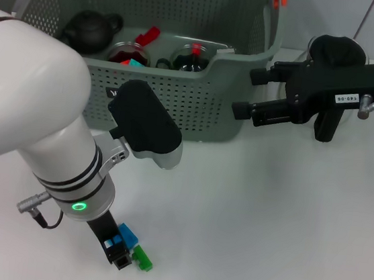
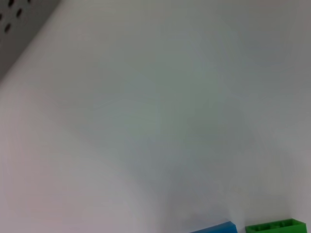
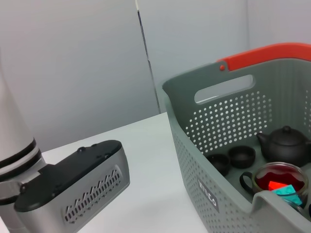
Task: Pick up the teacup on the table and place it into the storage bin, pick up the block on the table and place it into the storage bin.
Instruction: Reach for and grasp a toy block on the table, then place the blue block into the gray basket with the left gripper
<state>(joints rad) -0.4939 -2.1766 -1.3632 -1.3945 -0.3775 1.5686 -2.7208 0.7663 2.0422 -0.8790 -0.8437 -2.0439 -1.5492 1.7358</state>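
The left tool (image 1: 122,253) is down at the desk's (image 1: 265,223) near edge, closed on the blue block (image 1: 135,250) to lift it toward the storage bin (image 1: 177,105) at the far side, while the right tool (image 1: 250,93) hangs open beside the bin

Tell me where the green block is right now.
In the head view the green block lies on the white table, low and left of centre, touching a blue block at the left gripper.

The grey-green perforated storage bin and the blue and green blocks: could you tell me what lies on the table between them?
In the left wrist view, only bare white table separates the grey-green perforated storage bin from the blue block and green block.
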